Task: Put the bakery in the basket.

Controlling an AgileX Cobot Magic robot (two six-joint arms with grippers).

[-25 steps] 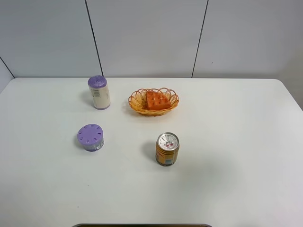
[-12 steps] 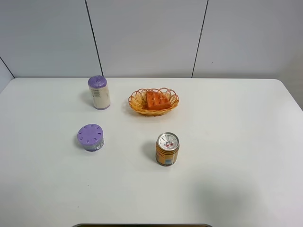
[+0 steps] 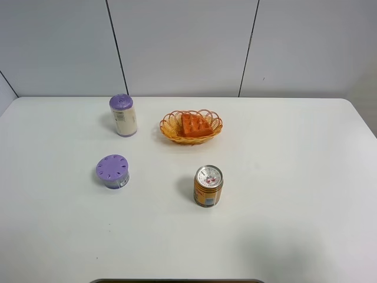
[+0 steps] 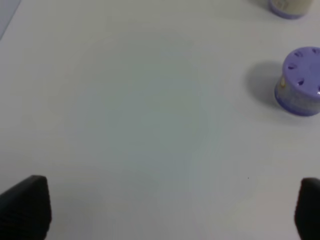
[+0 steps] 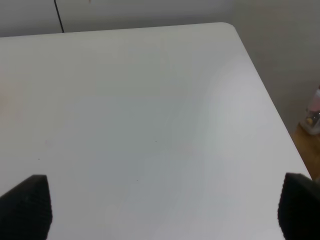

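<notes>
One bakery (image 3: 195, 125) piece, lying inside the one basket (image 3: 169, 126) toward the far side of the white tabletop (image 3: 294, 177). One gold can (image 3: 208, 186) upright nearer the front, well apart from the basket. Two purple-lidded containers: a tall one (image 3: 123, 115) left of the basket, a squat one (image 3: 112, 171) nearer. Two grippers, left gripper (image 4: 160, 207) and right gripper (image 5: 160, 207), both spread wide over bare tabletop, gripping nothing.
</notes>
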